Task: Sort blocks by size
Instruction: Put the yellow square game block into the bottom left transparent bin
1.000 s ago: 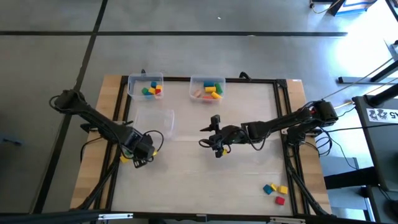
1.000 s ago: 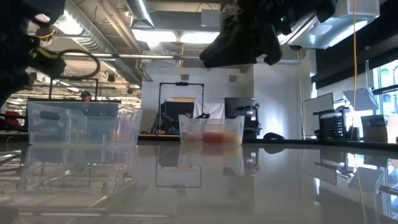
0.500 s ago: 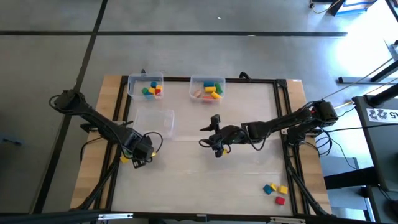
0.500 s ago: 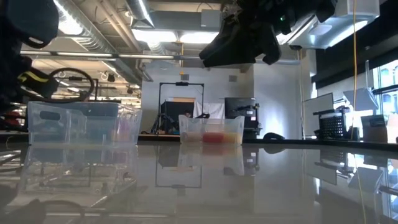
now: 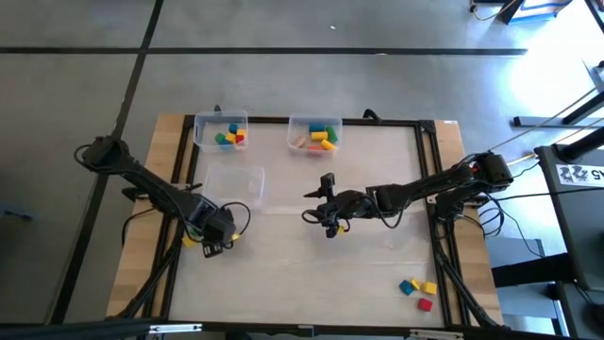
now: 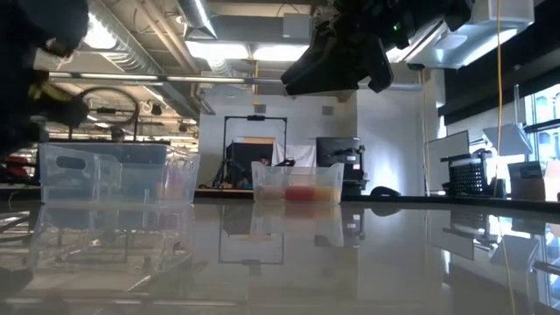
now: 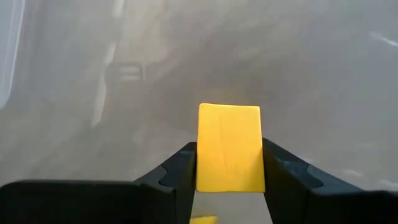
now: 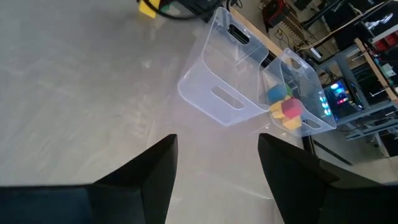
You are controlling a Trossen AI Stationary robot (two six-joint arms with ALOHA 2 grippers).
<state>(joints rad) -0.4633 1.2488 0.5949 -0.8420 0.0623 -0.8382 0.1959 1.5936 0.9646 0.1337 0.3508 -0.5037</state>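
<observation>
The table [image 5: 311, 274] has a pale, glossy top that mirrors the room, with a wooden border and a dark frame around it. My left gripper [image 7: 228, 180] is low at the near left part of the table. Between its two dark fingers [image 7: 177, 171] sits a yellow block [image 7: 229, 148], smooth, flat-faced and rectangular. Both fingers appear to touch its sides, so I pinch it, though I cannot see how firmly.

Beyond this gripper stands an empty clear plastic bin [image 5: 235, 183], thin-walled with handle cutouts. Farther away are two more clear bins with coloured blocks inside, the left bin [image 5: 220, 132] and the right bin [image 5: 314, 134].

My right gripper [image 8: 214, 165] hangs over the middle of the table, fingers spread and holding nothing. Nearer than it, at the near right corner, lie three loose blocks [image 5: 417, 291] in blue, yellow and red.
</observation>
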